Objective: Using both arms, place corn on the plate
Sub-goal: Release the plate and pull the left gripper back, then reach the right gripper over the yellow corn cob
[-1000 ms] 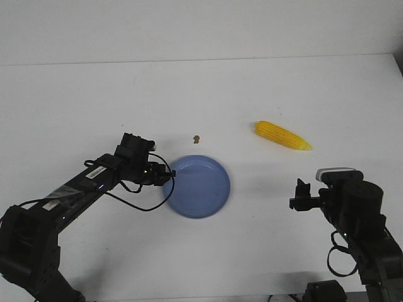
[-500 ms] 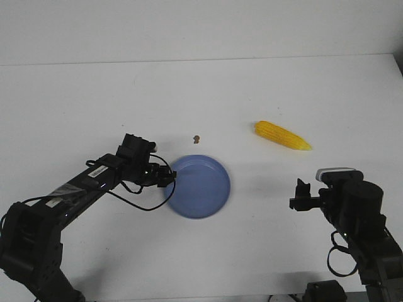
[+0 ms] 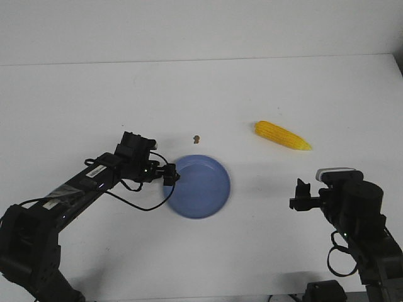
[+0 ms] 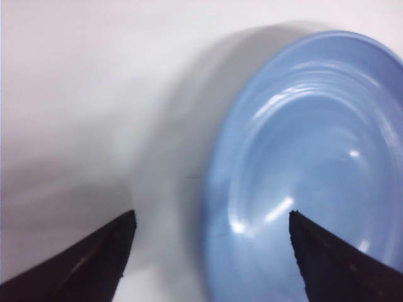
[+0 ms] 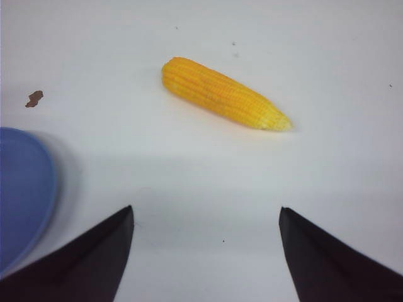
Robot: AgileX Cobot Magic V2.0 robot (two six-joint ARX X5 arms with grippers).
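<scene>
On the white matte surface (image 3: 264, 88), the round, shallow periwinkle-blue plate (image 3: 201, 186) sits near the middle, with bare room on its far and near sides. The bright yellow, bumpy-kernelled corn cob (image 3: 282, 135) lies well apart from it, farther back and toward the right, its pointed tip aimed right and slightly toward the robot; open surface surrounds it on every side. A tiny brown speck (image 3: 197, 138) rests just behind the plate's far rim.

The black left arm (image 3: 75, 189) reaches low across the surface from the left, and its left end effector (image 3: 170, 175) is at the plate's left rim. In the left wrist view that left end effector's fingers are spread, one over bare surface and the other over the plate's interior, so they straddle the rim.

The black right arm (image 3: 352, 214) is folded back near the right front corner, and the right end effector (image 5: 204, 245) hangs with fingers spread wide, pinching nothing, the corn lying ahead of it.
</scene>
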